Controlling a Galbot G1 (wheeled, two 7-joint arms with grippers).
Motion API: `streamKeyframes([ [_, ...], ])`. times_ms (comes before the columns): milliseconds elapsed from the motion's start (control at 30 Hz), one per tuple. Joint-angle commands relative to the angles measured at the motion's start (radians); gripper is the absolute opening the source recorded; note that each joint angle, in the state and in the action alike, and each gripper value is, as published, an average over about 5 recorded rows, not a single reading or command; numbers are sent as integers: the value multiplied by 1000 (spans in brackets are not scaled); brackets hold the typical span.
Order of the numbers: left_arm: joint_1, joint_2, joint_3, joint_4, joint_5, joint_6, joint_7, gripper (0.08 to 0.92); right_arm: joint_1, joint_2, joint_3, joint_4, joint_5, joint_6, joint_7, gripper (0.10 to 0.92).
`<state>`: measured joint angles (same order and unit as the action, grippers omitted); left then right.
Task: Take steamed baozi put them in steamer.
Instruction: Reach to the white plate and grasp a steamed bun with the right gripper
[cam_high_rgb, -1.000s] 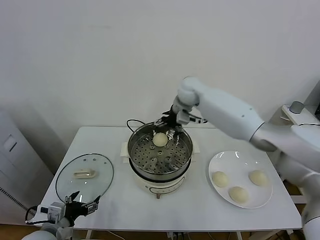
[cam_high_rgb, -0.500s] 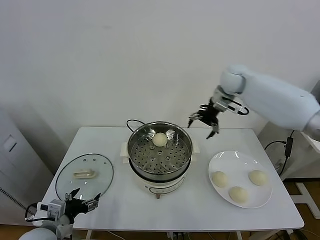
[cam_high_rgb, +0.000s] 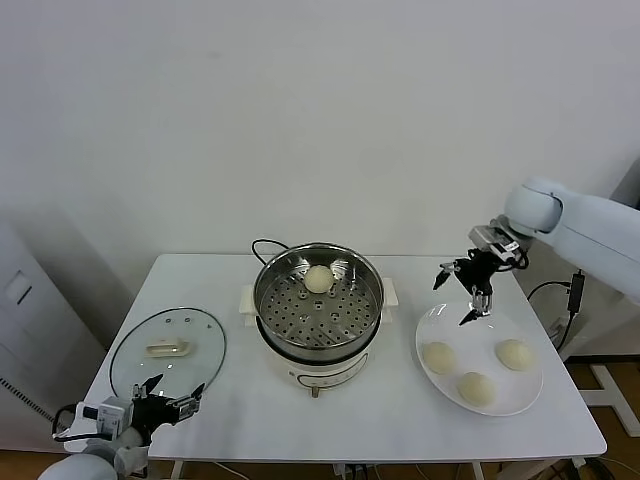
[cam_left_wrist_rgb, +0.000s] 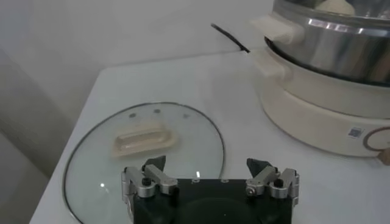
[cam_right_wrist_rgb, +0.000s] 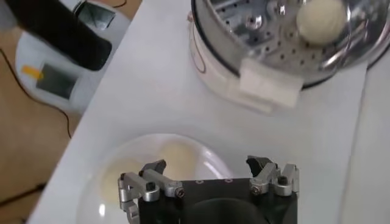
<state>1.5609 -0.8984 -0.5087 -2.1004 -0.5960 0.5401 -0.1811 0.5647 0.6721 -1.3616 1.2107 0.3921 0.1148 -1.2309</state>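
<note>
Head view: our right gripper (cam_high_rgb: 468, 293), jaws wide and empty, hangs over the plate (cam_high_rgb: 438, 320) rim; three baozi (cam_high_rgb: 478, 387) lie below, one in the steamer (cam_high_rgb: 318, 300). Left wrist view: our left gripper (cam_left_wrist_rgb: 210, 176) idles, jaws wide, above the glass lid (cam_left_wrist_rgb: 143, 152). Right wrist view: open jaws frame the plate, presumably for the next pick.

No readable text, brand, number or sign is found in any view. A small square code sticker (cam_left_wrist_rgb: 352, 131) is seen on the white base of the steamer (cam_left_wrist_rgb: 329, 106) in the left wrist view, but nothing on it can be made out. Beside it, part of a round dial (cam_left_wrist_rgb: 378, 139) is shown, and no markings can be read on it.
</note>
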Motion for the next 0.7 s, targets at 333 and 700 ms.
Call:
streamKeyframes([
  [333,-16,-3,9,16,-3,3,-1,823,-212,9,67,-41,-60,-113,68,823],
  [700,-14,-3,7,19,-2,1,-1,823,-340,30,153,-71,-154,-94,100,823],
])
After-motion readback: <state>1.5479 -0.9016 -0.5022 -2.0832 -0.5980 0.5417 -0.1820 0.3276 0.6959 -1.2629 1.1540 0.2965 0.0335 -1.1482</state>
